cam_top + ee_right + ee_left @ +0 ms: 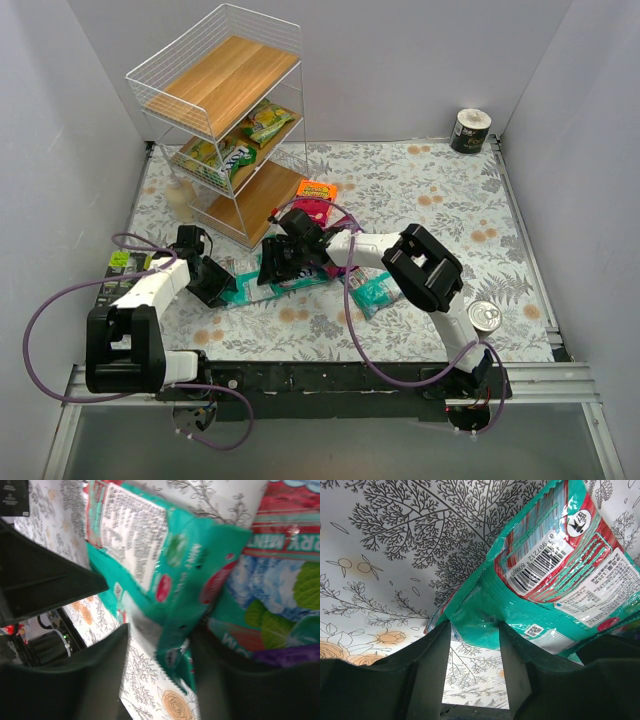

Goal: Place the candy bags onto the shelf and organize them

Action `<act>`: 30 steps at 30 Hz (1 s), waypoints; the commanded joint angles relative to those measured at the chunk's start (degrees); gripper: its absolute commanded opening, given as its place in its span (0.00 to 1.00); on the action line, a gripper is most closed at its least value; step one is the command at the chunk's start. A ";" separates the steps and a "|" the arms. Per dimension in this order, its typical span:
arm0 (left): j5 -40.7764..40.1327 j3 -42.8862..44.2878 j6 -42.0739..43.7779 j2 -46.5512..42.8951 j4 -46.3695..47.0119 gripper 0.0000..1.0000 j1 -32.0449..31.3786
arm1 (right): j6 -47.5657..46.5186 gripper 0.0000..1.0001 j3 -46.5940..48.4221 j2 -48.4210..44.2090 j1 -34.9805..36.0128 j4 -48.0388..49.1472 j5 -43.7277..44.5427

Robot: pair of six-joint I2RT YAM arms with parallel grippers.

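A teal candy bag (250, 292) lies on the floral cloth between my two grippers. My left gripper (224, 284) has its fingertips on either side of the bag's crumpled end (475, 622) and is part open. The bag's barcode side (555, 560) faces that camera. My right gripper (281, 264) stands open at the other end, with the bag's serrated edge (172, 655) between its fingers (161, 630); that view is blurred. A second teal bag (375, 293) lies to the right. The shelf (215, 90) stands at the far left with yellow-green bags (268, 122) on its middle tier.
An orange-pink box (316, 190) lies by the shelf's foot. One metal can (484, 316) stands at the near right, another (470, 130) in the far right corner. A pale bottle (180, 196) sits left of the shelf. A purple bag (295, 656) shows under the second teal bag.
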 commanded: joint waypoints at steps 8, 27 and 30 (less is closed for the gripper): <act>3.45 -2.12 1.15 0.45 1.46 0.40 -0.06 | 2.47 0.18 -0.49 1.02 0.47 4.49 -6.47; -13.50 15.99 3.70 -13.35 -11.98 0.93 -0.06 | -2.89 0.01 -1.02 -21.90 -4.62 -7.19 1.42; -16.06 15.11 2.29 -13.88 -12.33 0.96 -0.06 | -3.42 0.01 -2.08 -25.77 -6.20 -8.78 3.36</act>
